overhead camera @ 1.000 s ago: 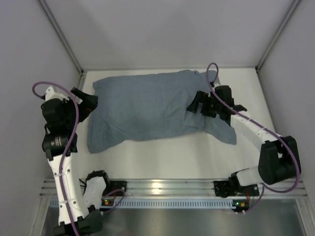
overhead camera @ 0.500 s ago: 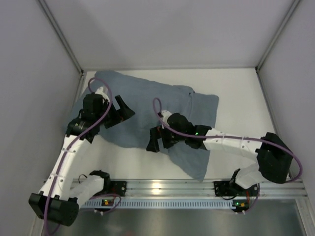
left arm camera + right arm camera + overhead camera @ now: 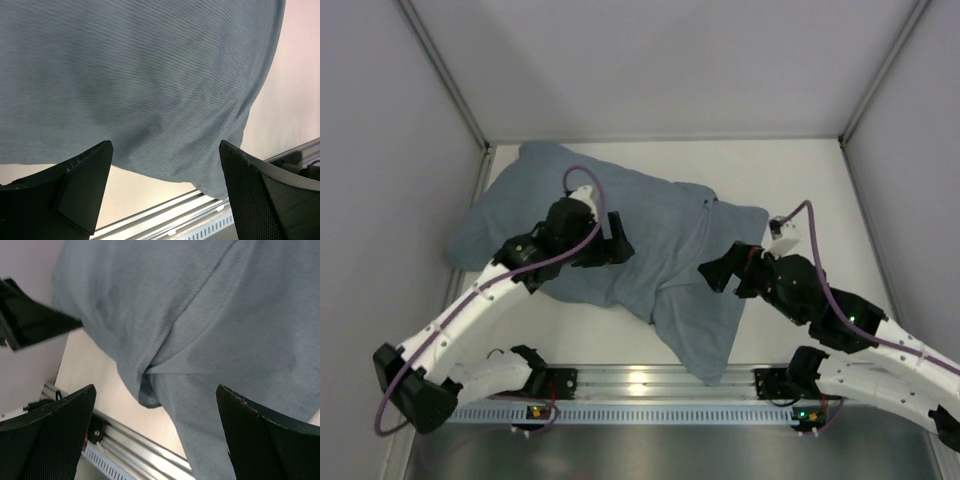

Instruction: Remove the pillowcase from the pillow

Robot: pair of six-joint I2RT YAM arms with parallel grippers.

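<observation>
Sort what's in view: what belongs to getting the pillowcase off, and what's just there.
Part of the job:
pillowcase
left gripper, open above it
right gripper, open over its right part
pillow, hidden, no white showing

Just there:
table
metal rail along the near edge
purple cables
</observation>
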